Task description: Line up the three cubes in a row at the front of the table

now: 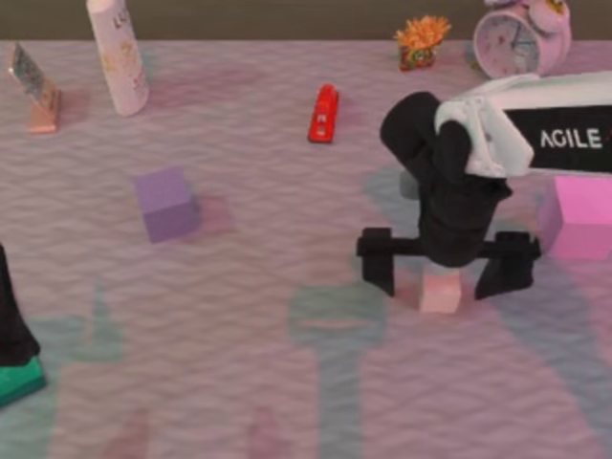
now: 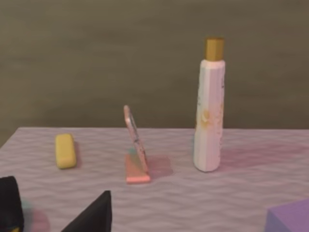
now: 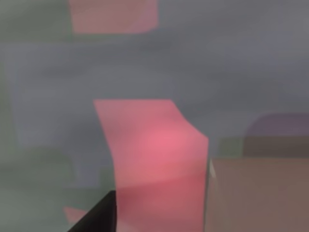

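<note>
The right gripper [image 1: 448, 260] hovers spread wide over the small pale pink cube [image 1: 441, 290], apparently to straddle and grasp it. Beside it, the bright pink cube [image 1: 583, 215] waits at the table's [image 1: 287, 382] right edge. Farther left sits the purple cube [image 1: 166, 203]; the left gripper [image 1: 11, 335] is parked at the left edge, finger state unclear.

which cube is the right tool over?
The small pale pink cube, between the open right tool's fingers. The purple cube sits far left; the bright pink cube at the right edge.
</note>
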Robot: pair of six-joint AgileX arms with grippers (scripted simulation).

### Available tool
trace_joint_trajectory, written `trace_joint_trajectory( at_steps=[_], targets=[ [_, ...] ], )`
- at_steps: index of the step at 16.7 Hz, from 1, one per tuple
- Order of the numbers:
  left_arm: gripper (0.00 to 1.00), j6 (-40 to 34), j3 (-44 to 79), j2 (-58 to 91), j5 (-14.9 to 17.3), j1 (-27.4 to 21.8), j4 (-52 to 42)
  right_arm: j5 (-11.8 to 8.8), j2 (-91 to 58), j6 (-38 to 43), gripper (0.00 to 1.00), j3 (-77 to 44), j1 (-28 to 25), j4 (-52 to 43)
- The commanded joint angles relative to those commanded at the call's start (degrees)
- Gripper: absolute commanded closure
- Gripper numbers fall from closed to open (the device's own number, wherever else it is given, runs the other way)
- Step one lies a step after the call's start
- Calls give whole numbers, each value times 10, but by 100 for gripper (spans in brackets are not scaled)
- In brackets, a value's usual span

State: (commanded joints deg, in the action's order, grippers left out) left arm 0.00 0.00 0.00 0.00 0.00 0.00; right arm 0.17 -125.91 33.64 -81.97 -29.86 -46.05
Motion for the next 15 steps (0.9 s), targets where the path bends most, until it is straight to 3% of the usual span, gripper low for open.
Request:
trace_joint_trajectory(
  at_steps=[9, 15],
  targets=[
    [0, 0, 0, 0, 0, 0, 0, 0, 0, 0, 98, 0, 0, 0],
    [0, 0, 0, 0, 0, 0, 0, 0, 0, 0, 100, 0, 0, 0]
  ],
)
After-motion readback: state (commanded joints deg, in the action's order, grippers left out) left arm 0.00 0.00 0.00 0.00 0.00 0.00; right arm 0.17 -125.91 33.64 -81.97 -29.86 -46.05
